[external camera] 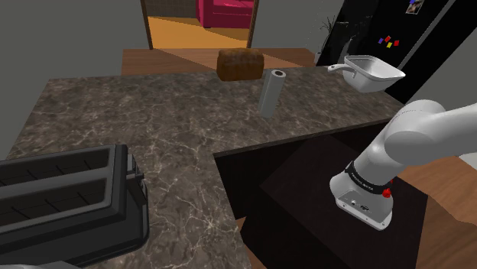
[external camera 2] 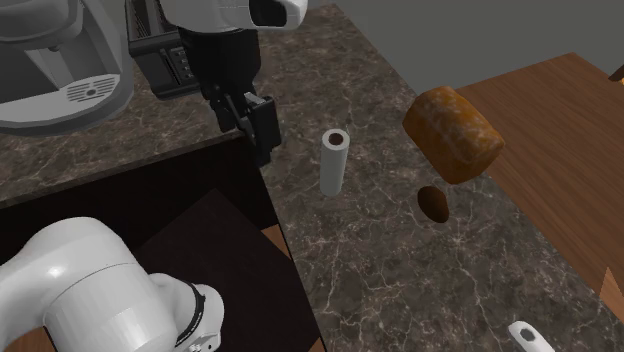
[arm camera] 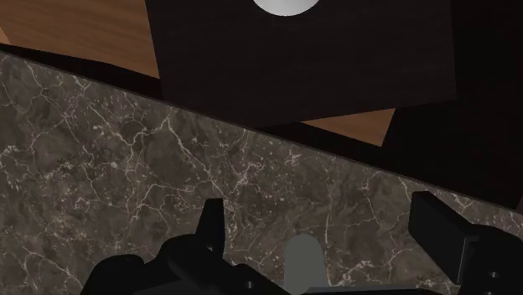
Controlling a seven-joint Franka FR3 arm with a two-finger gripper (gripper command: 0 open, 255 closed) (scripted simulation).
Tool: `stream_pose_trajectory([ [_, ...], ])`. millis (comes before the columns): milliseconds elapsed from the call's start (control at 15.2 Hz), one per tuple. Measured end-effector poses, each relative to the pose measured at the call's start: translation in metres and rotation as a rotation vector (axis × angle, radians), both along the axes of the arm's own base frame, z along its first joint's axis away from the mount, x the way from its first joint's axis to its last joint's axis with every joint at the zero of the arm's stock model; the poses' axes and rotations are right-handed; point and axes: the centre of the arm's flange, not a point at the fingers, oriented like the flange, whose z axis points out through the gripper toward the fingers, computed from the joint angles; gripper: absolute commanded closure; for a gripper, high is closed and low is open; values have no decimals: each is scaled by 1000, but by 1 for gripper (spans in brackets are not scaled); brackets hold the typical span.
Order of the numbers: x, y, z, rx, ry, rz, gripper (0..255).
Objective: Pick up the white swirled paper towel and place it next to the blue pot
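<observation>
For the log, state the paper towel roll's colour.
Roll is plain pale grey; second exterior view best.

Upright grey roll (external camera: 271, 92), pale pot (external camera: 376, 79) apart

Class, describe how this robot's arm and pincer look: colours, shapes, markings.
The arm has smooth, rounded white shells with dark joint rings and a small red button near the base. The pincer is all black with two blocky fingers.

Dim, flat light in all 3 views; veined counter (external camera: 153, 122) dull, orange floor (external camera: 176, 34) beyond it brighter.
</observation>
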Motion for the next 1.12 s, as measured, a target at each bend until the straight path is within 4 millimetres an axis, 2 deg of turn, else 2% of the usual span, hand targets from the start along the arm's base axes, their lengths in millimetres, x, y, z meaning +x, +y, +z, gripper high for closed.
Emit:
stream_pose_trajectory([
  [198, 12, -3, -9, 4, -2, 1, 0],
  [792, 97, -14, -76, 33, -25, 11, 0],
  [1122, 153, -22, -116, 50, -40, 17, 0],
])
